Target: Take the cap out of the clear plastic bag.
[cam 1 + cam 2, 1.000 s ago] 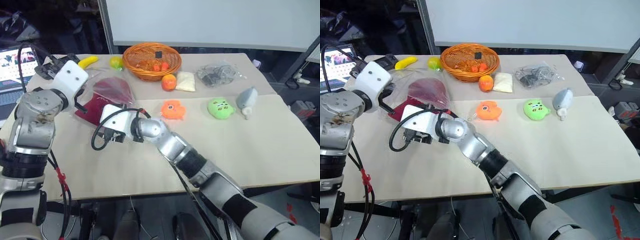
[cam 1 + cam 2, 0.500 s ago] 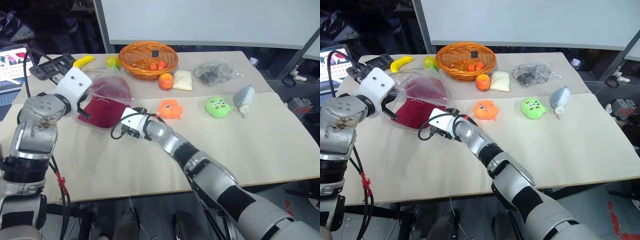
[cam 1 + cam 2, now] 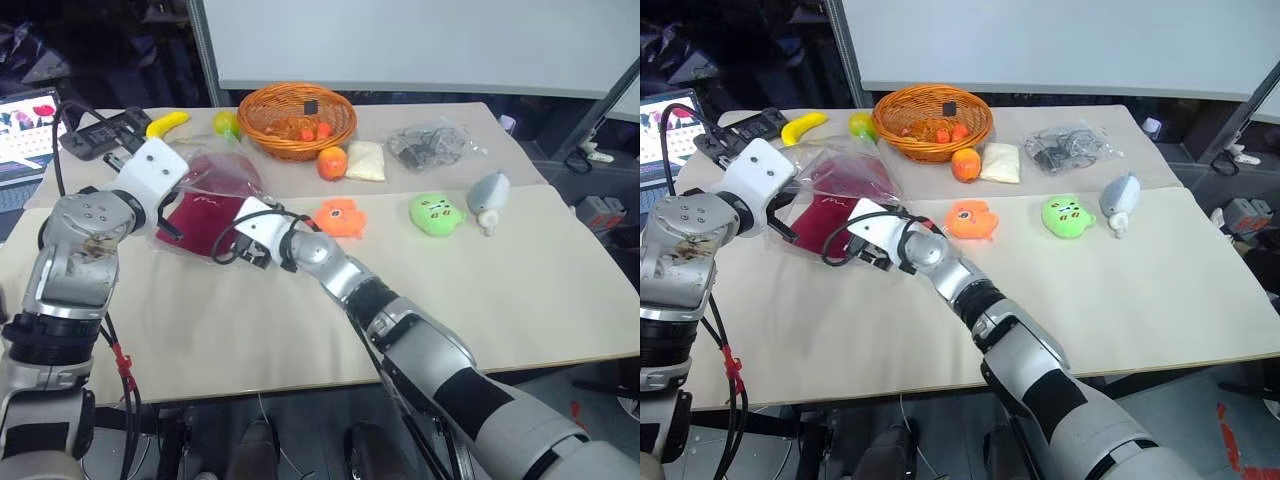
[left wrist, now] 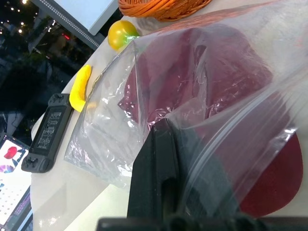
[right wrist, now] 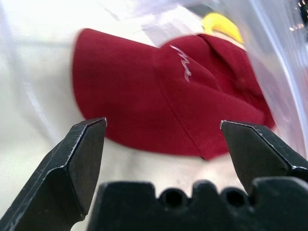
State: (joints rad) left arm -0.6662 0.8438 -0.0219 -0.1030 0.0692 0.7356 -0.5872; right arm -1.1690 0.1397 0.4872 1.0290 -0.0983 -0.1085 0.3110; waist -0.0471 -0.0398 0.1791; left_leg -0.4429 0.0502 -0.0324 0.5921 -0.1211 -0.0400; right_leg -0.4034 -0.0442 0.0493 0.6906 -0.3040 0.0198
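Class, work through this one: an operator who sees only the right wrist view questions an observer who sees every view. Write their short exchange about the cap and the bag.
Operator: I see the cap ahead of my open right hand. Is the bag held?
Observer: Yes. The left hand is shut on the clear plastic bag at its edge.
Operator: What lies near my right arm?
Observer: An orange plush toy lies on the table, just right of the wrist.

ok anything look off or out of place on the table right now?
Nothing stands out. The cap lies in the clear plastic bag, whose edge the left gripper pinches; the right gripper is open in front of the cap. Nothing spilled.
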